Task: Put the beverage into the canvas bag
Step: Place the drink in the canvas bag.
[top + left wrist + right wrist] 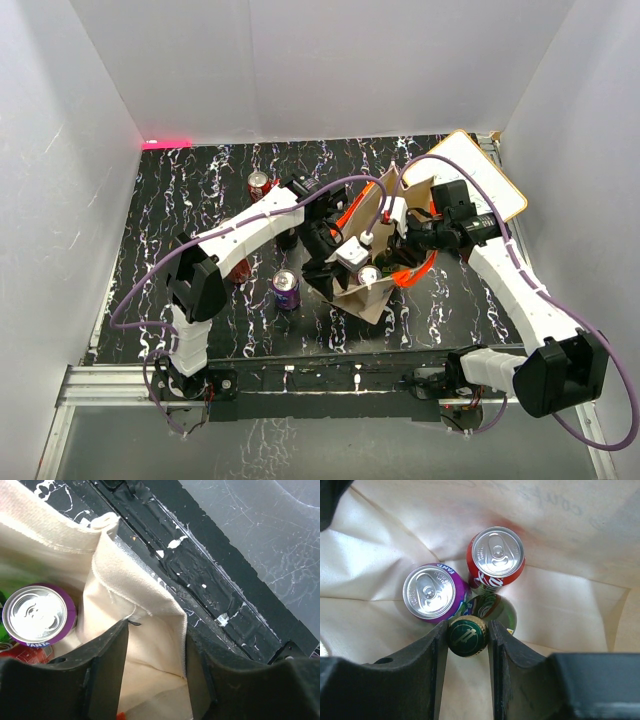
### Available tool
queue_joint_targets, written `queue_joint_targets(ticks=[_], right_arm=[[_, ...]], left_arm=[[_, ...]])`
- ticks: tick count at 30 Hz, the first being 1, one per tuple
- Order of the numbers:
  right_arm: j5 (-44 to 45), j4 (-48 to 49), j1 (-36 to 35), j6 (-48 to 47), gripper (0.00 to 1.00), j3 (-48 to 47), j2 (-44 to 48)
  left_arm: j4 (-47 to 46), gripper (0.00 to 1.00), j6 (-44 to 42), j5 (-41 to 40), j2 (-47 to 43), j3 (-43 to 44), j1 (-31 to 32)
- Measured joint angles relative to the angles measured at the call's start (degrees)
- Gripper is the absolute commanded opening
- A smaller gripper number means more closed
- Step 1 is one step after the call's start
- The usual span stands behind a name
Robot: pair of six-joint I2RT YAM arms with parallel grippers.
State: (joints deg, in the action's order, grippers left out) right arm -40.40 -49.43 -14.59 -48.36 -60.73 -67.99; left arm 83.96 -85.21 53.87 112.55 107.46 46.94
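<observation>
The beverage is a green glass bottle (466,636) with a dark green, gold-rimmed cap. It stands upright inside the beige canvas bag (560,595), and my right gripper (466,625) is opening around its cap from above. Beside it in the bag stand a purple Fanta can (429,591) and a red cola can (497,551). My left gripper (157,630) is open, its fingers on either side of the bag's near wall (135,595), the cloth loose between them. The purple can (35,615) also shows there. From above, the bag (365,298) stands mid-table with both arms reaching into it.
A purple can (286,289) stands on the black marbled table left of the bag, and a red can (258,184) farther back. A white board with a wooden edge (485,175) leans at the back right. The table's taped front edge (200,575) runs just beyond the bag.
</observation>
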Motion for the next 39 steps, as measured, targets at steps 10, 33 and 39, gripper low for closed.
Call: queue_joint_targets(ticks=[10,33,39], right_arm=[[-0.1,-0.7,-0.5,2.7,0.56,-0.4,-2.5],[0.2,1.3,-0.5,11.4,0.87,-6.1,-3.0],[-0.3,2.9,-0.5,13.5,0.87,-7.1,-3.0]], left_arm=[[-3.3,0.64,2.4,-1.0,0.0,0.3,0.0],[-7.8,0.97,6.5,-2.9,-0.1,1.0,0.0],[-10.3,0.97,9.2,-4.0,-1.1,1.0,0.0]])
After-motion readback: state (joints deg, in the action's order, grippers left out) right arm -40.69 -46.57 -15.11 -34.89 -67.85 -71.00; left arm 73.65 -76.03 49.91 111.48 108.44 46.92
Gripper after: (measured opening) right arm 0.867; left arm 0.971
